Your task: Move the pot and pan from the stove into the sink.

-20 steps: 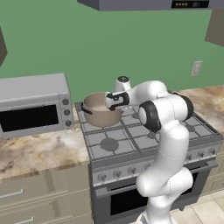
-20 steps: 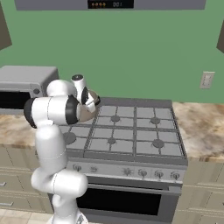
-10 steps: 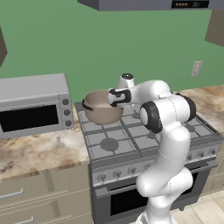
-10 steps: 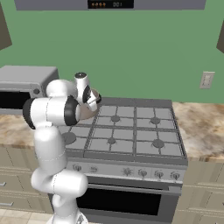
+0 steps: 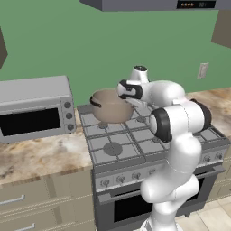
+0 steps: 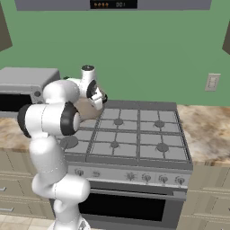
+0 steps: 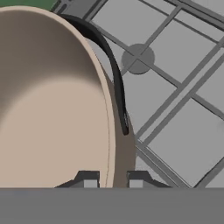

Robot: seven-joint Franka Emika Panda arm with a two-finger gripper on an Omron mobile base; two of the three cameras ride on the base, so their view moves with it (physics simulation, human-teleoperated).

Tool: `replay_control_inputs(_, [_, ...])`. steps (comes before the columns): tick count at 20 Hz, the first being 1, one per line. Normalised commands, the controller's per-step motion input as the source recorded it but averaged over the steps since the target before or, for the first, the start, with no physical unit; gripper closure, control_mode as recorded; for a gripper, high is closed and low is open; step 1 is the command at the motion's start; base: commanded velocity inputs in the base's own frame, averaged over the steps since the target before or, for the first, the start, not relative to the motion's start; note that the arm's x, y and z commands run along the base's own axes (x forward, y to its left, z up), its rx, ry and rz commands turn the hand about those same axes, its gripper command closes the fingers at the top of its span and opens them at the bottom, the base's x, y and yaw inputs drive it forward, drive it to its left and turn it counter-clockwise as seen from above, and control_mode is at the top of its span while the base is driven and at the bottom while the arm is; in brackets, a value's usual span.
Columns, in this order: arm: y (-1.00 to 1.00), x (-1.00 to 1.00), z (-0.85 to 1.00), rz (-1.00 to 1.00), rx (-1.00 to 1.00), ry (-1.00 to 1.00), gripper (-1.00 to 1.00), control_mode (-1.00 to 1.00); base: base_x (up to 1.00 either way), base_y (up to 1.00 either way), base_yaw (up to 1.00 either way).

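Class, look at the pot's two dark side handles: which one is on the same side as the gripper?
The right-hand handle in the hand view, curving along the pot wall just beyond the gripper; the other handle sits on the far side, facing the toaster oven.

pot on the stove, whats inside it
The pot shows a bare pale beige inside wall. Its near bottom is cut off by the view, so that part cannot be checked.

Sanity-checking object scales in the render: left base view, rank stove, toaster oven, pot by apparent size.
1. stove, largest.
2. toaster oven, clearly smaller than the stove.
3. pot, smallest, partly hidden by the arm.
The pot sits farther back, so nearness inflates the first two somewhat.
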Motion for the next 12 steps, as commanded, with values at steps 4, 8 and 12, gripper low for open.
replay_control_inputs(4, [-0.37, -0.58, 0.51, 0.00, 0.05, 0.03, 1.00, -1.00, 0.00, 0.00, 0.00])
replay_control_inputs(8, [-0.33, -0.67, 0.52, 0.02, 0.04, 0.00, 1.00, -1.00, 0.00, 0.00, 0.00])
replay_control_inputs(12, [-0.27, -0.70, 0.44, 0.06, 0.01, 0.00, 1.00, -1.00, 0.00, 0.00, 0.00])
